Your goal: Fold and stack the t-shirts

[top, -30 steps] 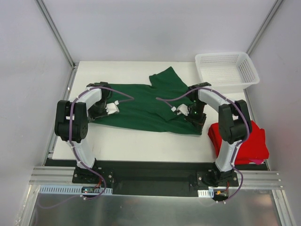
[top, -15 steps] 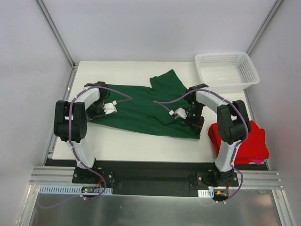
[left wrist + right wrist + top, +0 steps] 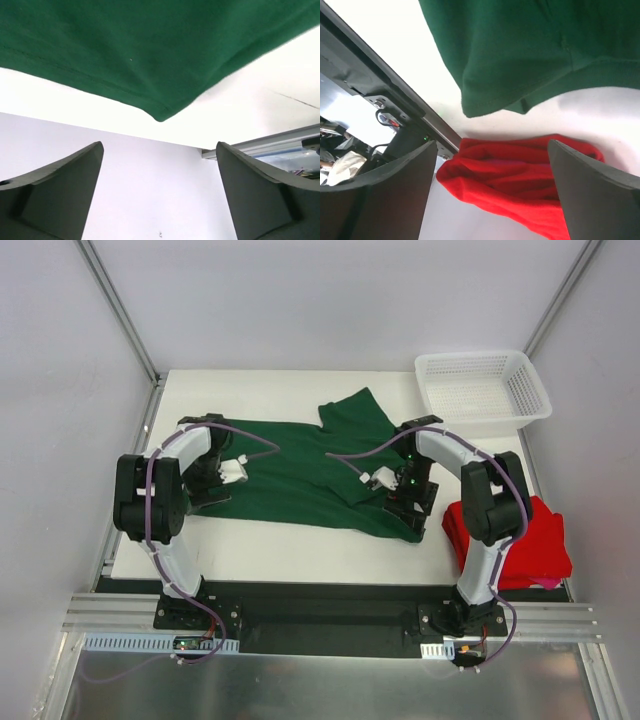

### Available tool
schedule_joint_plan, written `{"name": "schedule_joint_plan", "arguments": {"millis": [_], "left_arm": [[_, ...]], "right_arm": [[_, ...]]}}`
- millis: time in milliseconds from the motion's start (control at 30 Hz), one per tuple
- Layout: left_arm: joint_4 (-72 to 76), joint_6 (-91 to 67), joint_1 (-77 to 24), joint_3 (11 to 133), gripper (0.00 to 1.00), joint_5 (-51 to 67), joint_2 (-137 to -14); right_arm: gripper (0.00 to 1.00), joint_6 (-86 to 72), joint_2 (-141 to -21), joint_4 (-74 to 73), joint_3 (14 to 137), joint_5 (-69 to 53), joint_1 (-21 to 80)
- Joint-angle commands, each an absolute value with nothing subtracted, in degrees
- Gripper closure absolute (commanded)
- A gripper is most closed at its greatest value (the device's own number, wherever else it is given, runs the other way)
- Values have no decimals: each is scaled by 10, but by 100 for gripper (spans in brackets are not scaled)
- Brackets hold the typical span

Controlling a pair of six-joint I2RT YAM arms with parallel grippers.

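The green shirt (image 3: 310, 475) is lying spread across the tabletop (image 3: 260, 390), the red shirt (image 3: 525, 540) sitting at its right edge. The left gripper (image 3: 159, 145) and right gripper (image 3: 492, 144) are hanging released over the green shirt's ends.

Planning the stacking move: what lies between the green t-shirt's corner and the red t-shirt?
Only a bare strip of white table, seen in the right wrist view; the green t-shirt and red t-shirt lie apart.

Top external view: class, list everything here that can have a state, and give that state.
Dark green cloth t-shirt: spread out, unstacked.
Bright red cloth t-shirt: folded up, lying apart.
White plastic mesh basket: upright, empty.
Left gripper: open, holding nothing.
Right gripper: open, holding nothing.
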State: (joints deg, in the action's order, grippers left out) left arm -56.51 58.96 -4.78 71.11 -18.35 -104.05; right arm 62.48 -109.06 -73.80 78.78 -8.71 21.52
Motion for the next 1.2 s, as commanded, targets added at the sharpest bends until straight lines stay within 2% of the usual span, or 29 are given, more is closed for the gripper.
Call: {"name": "schedule_joint_plan", "arguments": {"millis": [0, 267, 633, 733, 1000, 1167], "left_arm": [[-607, 604, -41, 745, 1, -156, -995], [-550, 556, -43, 886, 1, -114, -1026], [-489, 511, -64, 897, 1, -106, -1108], [-489, 511, -68, 904, 1, -108, -1119], [-483, 525, -70, 911, 1, -94, -1135], [-481, 507, -70, 915, 1, -90, -1136]], "right_arm": [[4, 633, -1049, -735, 808, -57, 212], [4, 596, -1018, -591, 868, -24, 207], [4, 567, -1024, -340, 759, -90, 204], [4, 566, -1033, -363, 772, -115, 204], [4, 602, -1073, -631, 907, -204, 202], [4, 572, -1056, -608, 861, -236, 199]]}}
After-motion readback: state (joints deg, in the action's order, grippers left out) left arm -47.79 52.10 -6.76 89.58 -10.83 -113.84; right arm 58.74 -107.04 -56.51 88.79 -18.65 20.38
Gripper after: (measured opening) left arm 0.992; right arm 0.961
